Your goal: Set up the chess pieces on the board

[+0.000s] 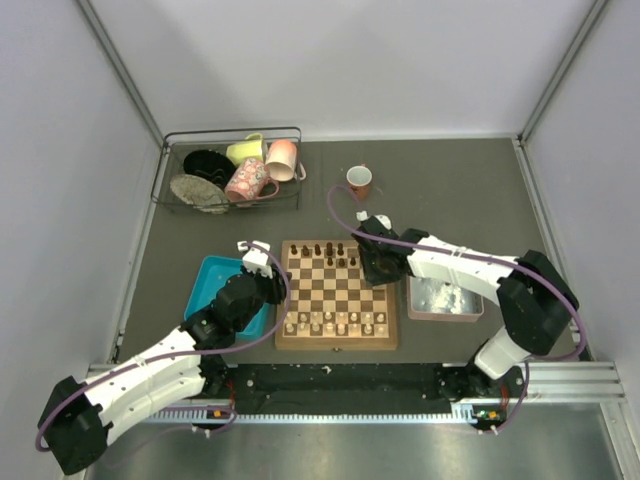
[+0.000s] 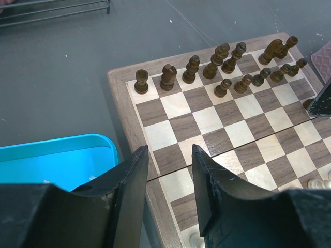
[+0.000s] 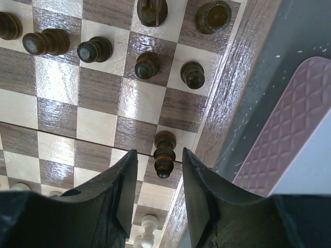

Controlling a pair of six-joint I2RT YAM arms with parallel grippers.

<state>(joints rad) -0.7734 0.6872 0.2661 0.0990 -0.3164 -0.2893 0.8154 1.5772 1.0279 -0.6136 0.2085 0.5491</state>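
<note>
The board (image 1: 336, 343) lies in the table's middle. Dark chess pieces (image 1: 318, 249) stand along its far rows, seen in the left wrist view as a rook (image 2: 141, 81), a knight (image 2: 167, 77) and several more. My right gripper (image 1: 378, 268) hovers over the board's right edge. Its jaws are open around one upright dark bishop (image 3: 165, 153), with a gap on each side, so my right gripper (image 3: 159, 155) does not touch it. My left gripper (image 2: 169, 150) is open and empty above the board's left frame (image 2: 155, 194).
Cream pieces (image 1: 335, 322) fill the near rows, one (image 3: 147, 227) just below the right fingers. A blue tray (image 1: 215, 285) lies left of the board, a pinkish tray (image 1: 445, 298) right of it. A wire rack (image 1: 232, 170) of cups and a lone cup (image 1: 359, 180) stand behind.
</note>
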